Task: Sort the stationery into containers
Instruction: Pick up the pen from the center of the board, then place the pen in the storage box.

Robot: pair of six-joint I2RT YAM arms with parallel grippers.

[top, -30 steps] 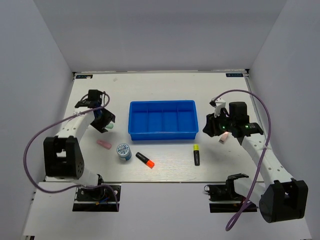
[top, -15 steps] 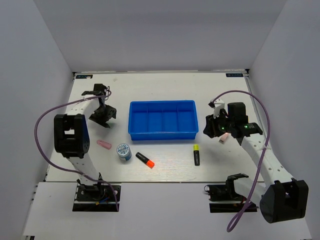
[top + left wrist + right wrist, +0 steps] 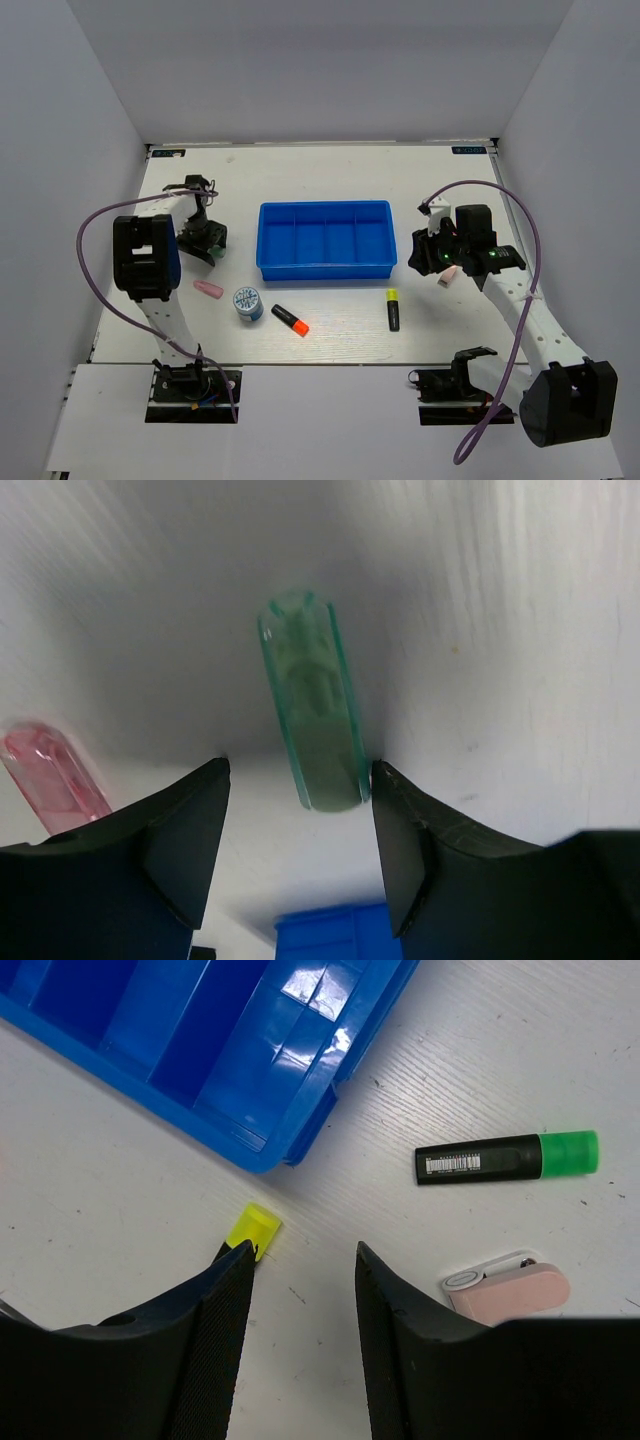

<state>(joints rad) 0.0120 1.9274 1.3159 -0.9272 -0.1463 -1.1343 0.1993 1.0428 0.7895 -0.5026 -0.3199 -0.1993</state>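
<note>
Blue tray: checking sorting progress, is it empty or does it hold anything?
Empty. From above, the tray shows bare blue floor throughout; nothing lies inside.

A white table (image 3: 330, 180) carries a blue tray (image 3: 323, 206) near its middle. Left of the tray lie a pale green piece (image 3: 315, 715) and a pink one (image 3: 208, 290). In front of the tray are a round jar, an orange-capped marker (image 3: 290, 319) and a yellow-capped marker (image 3: 393, 309). Right of the tray are a green-capped marker (image 3: 505, 1158) and a pink stapler (image 3: 508, 1287).
</note>
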